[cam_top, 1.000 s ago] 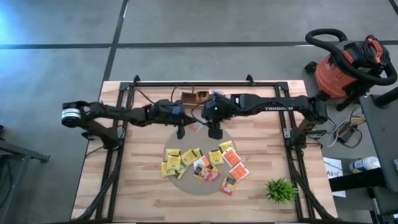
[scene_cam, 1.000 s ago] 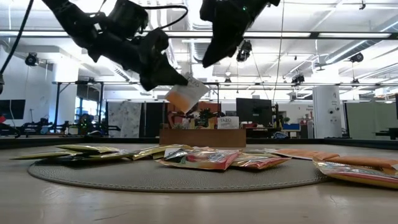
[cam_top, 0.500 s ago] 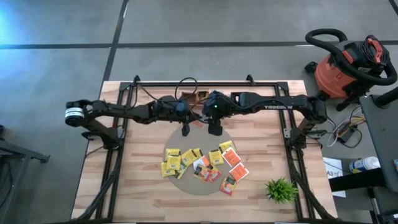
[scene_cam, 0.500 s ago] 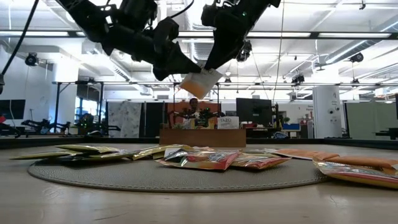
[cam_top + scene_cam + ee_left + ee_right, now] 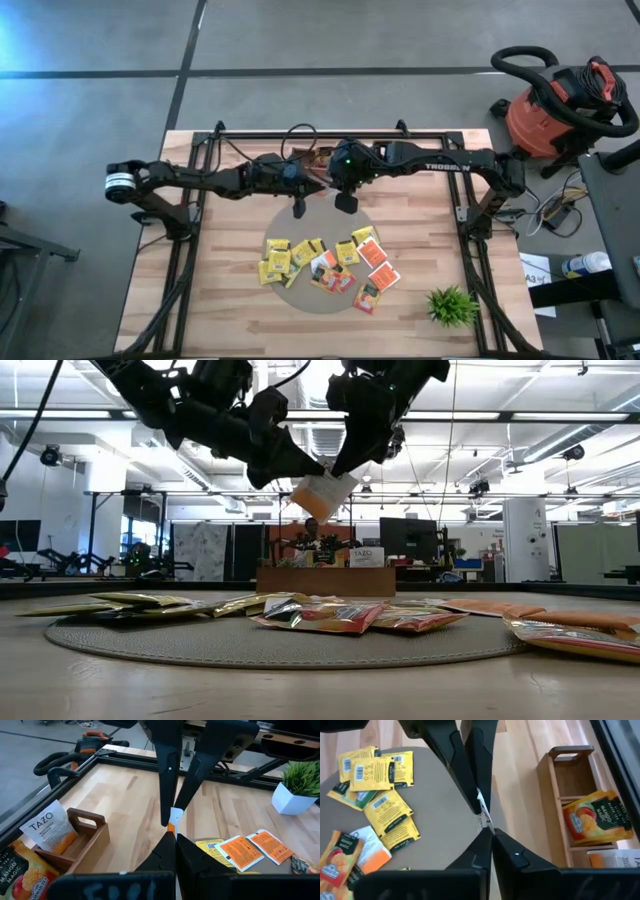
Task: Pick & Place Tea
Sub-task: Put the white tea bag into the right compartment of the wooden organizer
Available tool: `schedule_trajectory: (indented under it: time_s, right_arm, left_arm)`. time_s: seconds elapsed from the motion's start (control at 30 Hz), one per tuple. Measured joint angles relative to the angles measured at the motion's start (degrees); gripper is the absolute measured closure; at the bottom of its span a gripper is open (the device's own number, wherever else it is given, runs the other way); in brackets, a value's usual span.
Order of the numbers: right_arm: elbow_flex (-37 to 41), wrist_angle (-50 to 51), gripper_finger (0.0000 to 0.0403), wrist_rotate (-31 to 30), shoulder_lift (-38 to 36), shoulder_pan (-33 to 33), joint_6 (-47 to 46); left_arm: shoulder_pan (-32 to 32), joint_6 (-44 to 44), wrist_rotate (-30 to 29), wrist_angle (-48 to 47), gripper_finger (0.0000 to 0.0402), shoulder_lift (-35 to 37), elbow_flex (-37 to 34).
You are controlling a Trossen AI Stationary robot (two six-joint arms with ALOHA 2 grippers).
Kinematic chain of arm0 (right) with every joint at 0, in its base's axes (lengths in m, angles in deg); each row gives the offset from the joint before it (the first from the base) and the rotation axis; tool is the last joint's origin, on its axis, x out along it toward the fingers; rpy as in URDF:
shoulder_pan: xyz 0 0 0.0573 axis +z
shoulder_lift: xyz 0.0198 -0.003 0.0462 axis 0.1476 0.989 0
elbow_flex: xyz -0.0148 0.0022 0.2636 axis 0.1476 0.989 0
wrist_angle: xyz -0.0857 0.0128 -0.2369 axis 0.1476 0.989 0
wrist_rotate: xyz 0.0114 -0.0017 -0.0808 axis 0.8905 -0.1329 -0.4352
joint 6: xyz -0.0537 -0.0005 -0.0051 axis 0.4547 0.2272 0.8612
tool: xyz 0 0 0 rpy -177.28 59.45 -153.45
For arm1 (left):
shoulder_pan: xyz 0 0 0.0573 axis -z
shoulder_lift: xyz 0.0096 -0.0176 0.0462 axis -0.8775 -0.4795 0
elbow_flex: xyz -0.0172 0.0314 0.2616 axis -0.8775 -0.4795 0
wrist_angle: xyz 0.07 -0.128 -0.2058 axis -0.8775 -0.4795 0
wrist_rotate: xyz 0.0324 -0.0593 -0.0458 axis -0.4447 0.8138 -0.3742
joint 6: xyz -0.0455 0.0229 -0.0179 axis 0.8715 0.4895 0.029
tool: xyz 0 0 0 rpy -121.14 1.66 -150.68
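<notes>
One orange and white tea packet (image 5: 320, 495) hangs in the air between the wooden tray (image 5: 313, 156) and the round grey mat (image 5: 300, 225). My left gripper (image 5: 303, 470) and my right gripper (image 5: 341, 464) are both shut on it, tip to tip. The left wrist view shows it edge-on as a packet (image 5: 174, 818); so does the right wrist view, as a packet (image 5: 482, 812). Several yellow and orange-red tea packets (image 5: 325, 262) lie flat on the mat. My left gripper pinches the packet's upper left edge (image 5: 300, 484) between its two fingers. The fingers come nearly level from the table's left. The packet hangs tilted below them, clear of the table. My right gripper pinches the same packet's top edge (image 5: 335, 476) between its two fingers, coming slanting down from the table's right. Its fingertips (image 5: 169, 805) meet the left gripper's almost head-on. The packet is lifted clear.
The divided tray (image 5: 570, 795) at the far edge holds a mango packet (image 5: 592, 817) and a Tazo packet (image 5: 47, 822). A small green plant (image 5: 452, 305) stands at the near right. Black frame rails (image 5: 470, 240) run along the table's sides.
My left gripper has risen a little and gone toward the table's right with the packet. My right gripper has moved toward the far edge and the left gripper, and has taken hold of the packet. The packet now hangs higher, held by both.
</notes>
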Motion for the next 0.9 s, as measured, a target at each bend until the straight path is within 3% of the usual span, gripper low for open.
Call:
schedule_trajectory:
  time_s: [0.53,0.9]
  right_arm:
    - [0.0,2.4,0.0394,-1.7,0.1,-1.3,-1.2]
    - [0.0,8.4,0.0394,-8.2,0.1,-6.2,0.3]
  left_arm:
    - [-0.1,3.2,0.1,-0.8,0.0383,0.0,0.0]
    - [-0.1,7.8,0.0,-13.1,0.0367,0.3,-0.6]
